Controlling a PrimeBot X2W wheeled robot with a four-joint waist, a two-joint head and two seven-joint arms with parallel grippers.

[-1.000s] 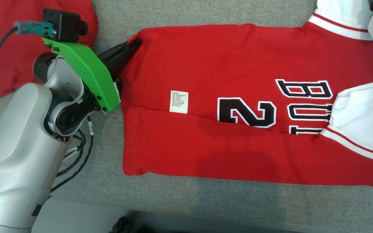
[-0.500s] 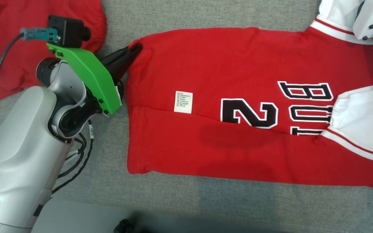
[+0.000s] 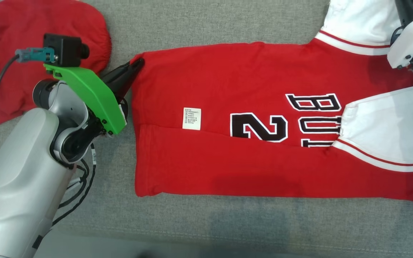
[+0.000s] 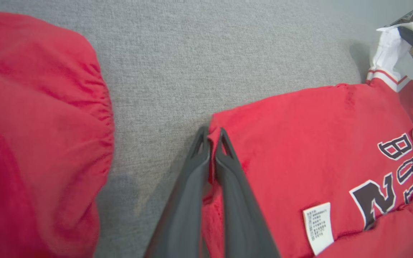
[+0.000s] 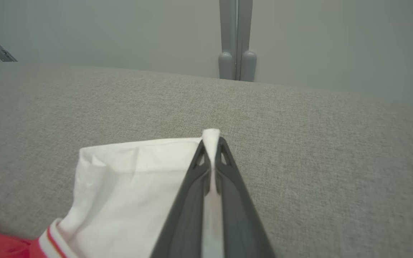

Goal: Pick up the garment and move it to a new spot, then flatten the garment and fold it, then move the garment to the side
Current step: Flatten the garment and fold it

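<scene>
**A:** Which step is this?

**B:** The fold, I'd say. The garment [image 3: 228, 82] lies lengthwise on the grey tabletop [image 3: 228, 229]. Its near long edge is already turned over, and that flap covers the foot of the printed number [image 3: 258, 127] beside the care label [image 3: 191, 118].

**A:** And the tools?

**B:** The left tool [image 4: 212, 134] is pinched tight on the far hem corner, with red cloth caught between its fingers. Farther off, the right tool [image 5: 212, 141] is clamped just as tight on the edge of the white sleeve [image 5: 127, 179], and a sliver of white pokes past its tips.

**A:** So what does the next move need?

**B:** Probably both ends lifted together and the far edge carried toward the near one. The two grips should stay level so the cloth between them neither sags nor twists. The second red cloth [image 3: 31, 32] lies just past the left tool, apart from the garment, and the sweep should stay clear of it.
</scene>
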